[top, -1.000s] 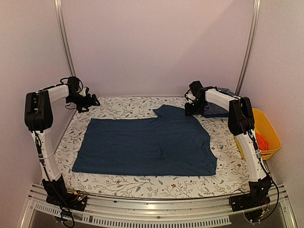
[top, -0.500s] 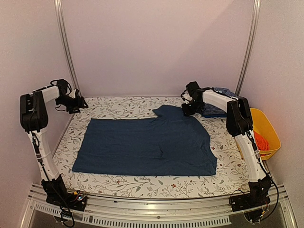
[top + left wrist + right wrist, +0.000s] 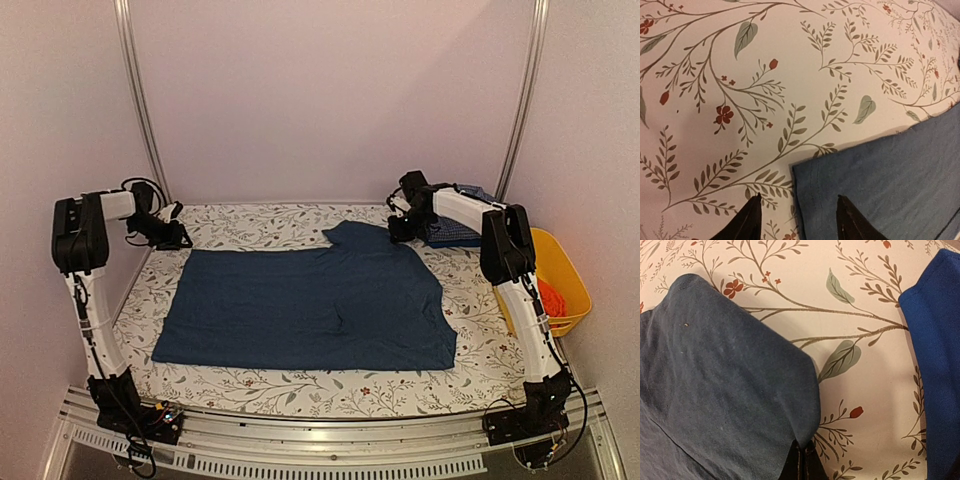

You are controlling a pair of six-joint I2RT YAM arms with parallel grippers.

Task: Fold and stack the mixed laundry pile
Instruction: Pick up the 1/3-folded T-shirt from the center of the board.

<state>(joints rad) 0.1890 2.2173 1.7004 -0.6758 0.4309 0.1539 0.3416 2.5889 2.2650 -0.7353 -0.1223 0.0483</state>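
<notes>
A dark blue garment (image 3: 310,300) is seen spread flat across the floral table (image 3: 300,385). At its far left corner the left gripper (image 3: 799,199) is set with jaws spread astride the hem. At the far right, the garment's edge is pinched by the right gripper (image 3: 799,462), near a folded blue shirt (image 3: 455,232)

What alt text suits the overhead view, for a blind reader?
A dark blue garment lies spread flat on a floral-print table. The right gripper pinches its far right corner; the left gripper is at its far left corner. A yellow basket stands right.
</notes>
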